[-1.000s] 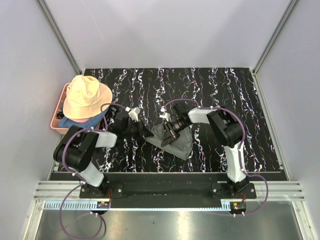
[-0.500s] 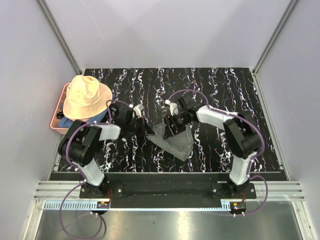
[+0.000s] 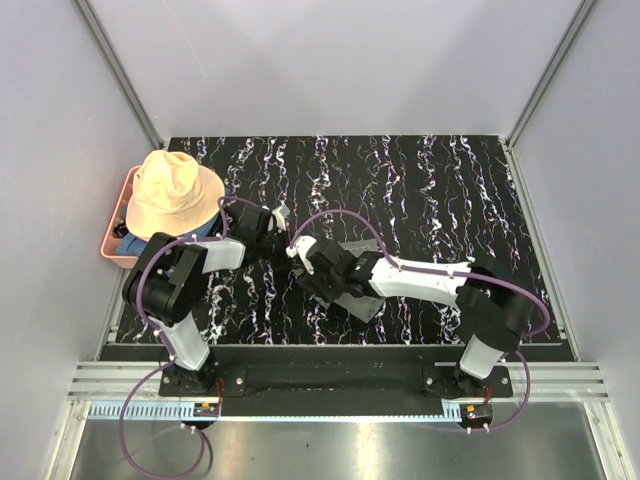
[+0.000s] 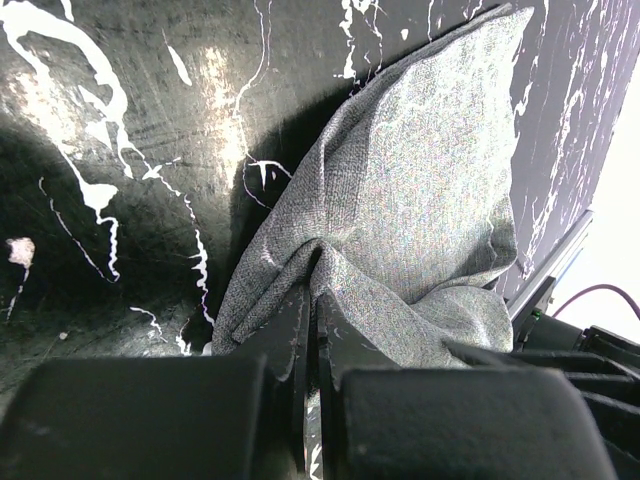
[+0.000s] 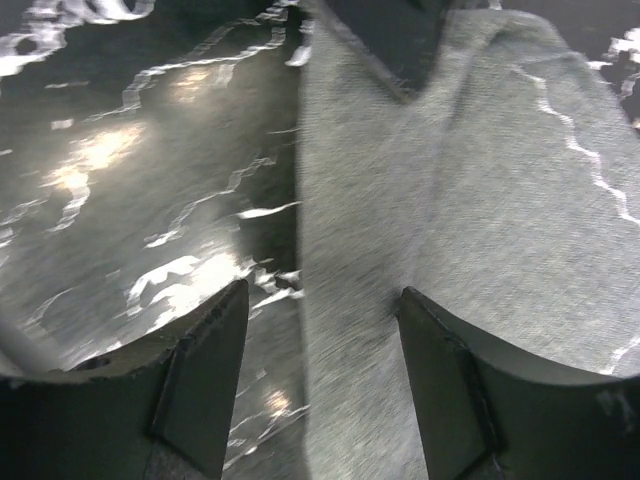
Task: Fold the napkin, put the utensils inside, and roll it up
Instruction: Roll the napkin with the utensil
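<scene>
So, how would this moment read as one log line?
left gripper: shut on napkin | right gripper: open, over napkin | napkin: bunched on table, not yet rolled

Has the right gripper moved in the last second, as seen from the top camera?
Yes. In the top view the right gripper has turned, and the hat has stayed in place.

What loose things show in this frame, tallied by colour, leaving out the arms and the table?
Grey: 1, the napkin
Peach: 1, the hat
Blue: 1, the cloth under the hat
Pink: 1, the tray holding the hat and cloth
Total: 4
No utensils show in any view.
</scene>
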Motion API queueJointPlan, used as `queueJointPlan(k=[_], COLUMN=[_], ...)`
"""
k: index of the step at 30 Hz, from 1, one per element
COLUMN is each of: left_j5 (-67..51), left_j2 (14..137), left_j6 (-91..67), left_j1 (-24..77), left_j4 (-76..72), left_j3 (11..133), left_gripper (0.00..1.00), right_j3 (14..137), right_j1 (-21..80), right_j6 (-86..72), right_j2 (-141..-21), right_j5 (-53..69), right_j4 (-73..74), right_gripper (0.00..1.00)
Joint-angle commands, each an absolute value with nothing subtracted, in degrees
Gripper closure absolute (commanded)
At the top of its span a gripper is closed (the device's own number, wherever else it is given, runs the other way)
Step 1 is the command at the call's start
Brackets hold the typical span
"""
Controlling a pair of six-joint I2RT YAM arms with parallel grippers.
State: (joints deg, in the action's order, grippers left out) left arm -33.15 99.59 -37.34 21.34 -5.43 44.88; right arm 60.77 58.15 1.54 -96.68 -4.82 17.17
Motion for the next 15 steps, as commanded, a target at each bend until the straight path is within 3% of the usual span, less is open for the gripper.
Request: queueJointPlan(k=[1, 8, 12, 13, 15], left_j5=[-31.99, -32.34, -32.96, -33.05, -32.52], left_j2=[99.85, 99.67, 99.23, 98.62, 97.74], left_j6=[-36.83, -36.83, -37.09, -37.09, -37.26], left_j1=[21.27, 21.27, 21.27, 21.36, 21.01], left_j4=[-4.13, -3.78, -4.66, -4.66, -4.75], left_j3=[46.49, 47.11, 47.46, 47.72, 47.81], left_gripper=[1.0, 1.0, 1.0, 0.99, 0.87], right_j3=[61.08, 60.21, 60.38, 60.47, 60.21], right_j1=[59.15, 59.15, 58.8, 58.54, 56.97], right_j6=[4.04, 3.52, 0.97, 0.44, -2.02], right_j2=[-99.83, -101.95, -103.79, -103.89, -103.98], right_j5=[-13.36, -11.86, -9.59, -6.71, -2.92], right_j4=[14.15, 14.59, 15.91, 16.08, 16.43], right_gripper=[0.32, 0.52, 0.56, 0.57, 0.6])
